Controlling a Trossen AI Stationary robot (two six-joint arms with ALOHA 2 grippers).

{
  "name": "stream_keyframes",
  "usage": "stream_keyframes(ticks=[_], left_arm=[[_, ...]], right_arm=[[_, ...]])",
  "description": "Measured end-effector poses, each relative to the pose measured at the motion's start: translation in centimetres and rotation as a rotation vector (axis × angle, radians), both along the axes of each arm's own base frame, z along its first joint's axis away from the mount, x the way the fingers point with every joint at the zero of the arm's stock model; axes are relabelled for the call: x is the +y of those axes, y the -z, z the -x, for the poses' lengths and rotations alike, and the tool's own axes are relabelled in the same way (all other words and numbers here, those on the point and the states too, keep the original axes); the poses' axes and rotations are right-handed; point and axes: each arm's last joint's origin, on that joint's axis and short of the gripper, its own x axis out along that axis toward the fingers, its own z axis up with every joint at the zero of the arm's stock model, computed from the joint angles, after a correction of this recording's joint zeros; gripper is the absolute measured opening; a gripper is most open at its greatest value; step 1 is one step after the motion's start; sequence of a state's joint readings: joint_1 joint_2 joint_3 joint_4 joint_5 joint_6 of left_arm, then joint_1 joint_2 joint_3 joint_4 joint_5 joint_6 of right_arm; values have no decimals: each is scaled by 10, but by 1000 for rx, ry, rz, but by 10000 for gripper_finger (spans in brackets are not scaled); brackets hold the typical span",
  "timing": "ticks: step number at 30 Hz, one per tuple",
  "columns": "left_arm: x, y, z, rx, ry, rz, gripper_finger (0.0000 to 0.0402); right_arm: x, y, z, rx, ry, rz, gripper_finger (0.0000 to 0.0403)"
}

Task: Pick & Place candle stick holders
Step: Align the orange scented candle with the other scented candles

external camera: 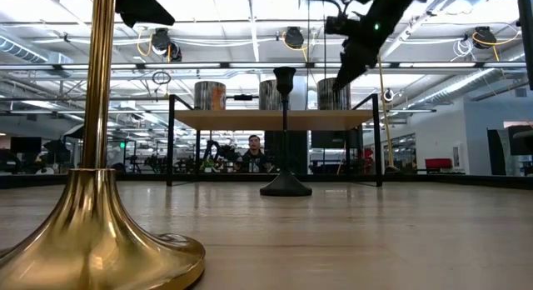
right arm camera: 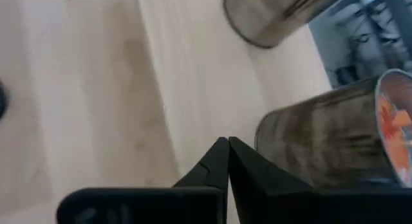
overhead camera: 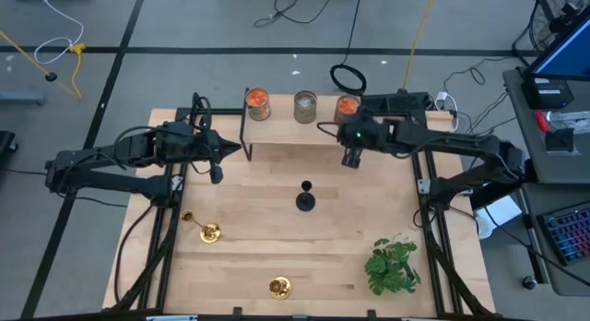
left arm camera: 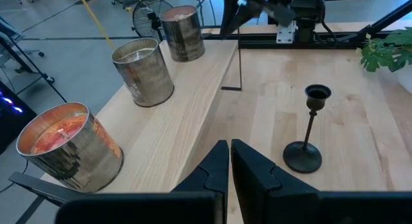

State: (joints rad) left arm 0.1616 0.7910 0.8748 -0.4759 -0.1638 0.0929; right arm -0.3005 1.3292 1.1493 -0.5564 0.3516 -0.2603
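A black candle stick holder (overhead camera: pixel 305 197) stands upright on its round base mid-table; it also shows in the low view (external camera: pixel 285 132) and the left wrist view (left arm camera: pixel 311 130). One gold holder (overhead camera: pixel 279 287) stands near the table's near edge and looms large in the low view (external camera: pixel 100 157). A second gold holder (overhead camera: pixel 208 231) is at the left; I cannot tell whether it stands or lies. My left gripper (overhead camera: pixel 218 169) is shut and empty (left arm camera: pixel 230 147), in the air left of the shelf. My right gripper (overhead camera: pixel 351 158) is shut and empty (right arm camera: pixel 228 143), over the shelf's right end.
A low wooden shelf (overhead camera: pixel 290 129) on thin black legs stands at the table's far side and carries three jars (overhead camera: pixel 257 103) (overhead camera: pixel 305 106) (overhead camera: pixel 347 106). A leafy green plant (overhead camera: pixel 392 264) sits at the near right. A person shows far behind the table (external camera: pixel 252 148).
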Motion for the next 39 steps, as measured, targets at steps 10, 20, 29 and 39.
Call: stream_keyframes(ticks=[10,20,29,39], left_arm=[[0,0,0,-3,0,0,26],[0,0,0,-2,-2,0,26],[0,0,0,-3,-3,1,26],[0,0,0,-2,-2,0,26]], right_arm=[[-26,25,9,-38,79,57,1],[-42,22,14,-49,98,104,1],[-47,21,16,-45,108,117,1],[-22,21,4,-92,46,76,0]])
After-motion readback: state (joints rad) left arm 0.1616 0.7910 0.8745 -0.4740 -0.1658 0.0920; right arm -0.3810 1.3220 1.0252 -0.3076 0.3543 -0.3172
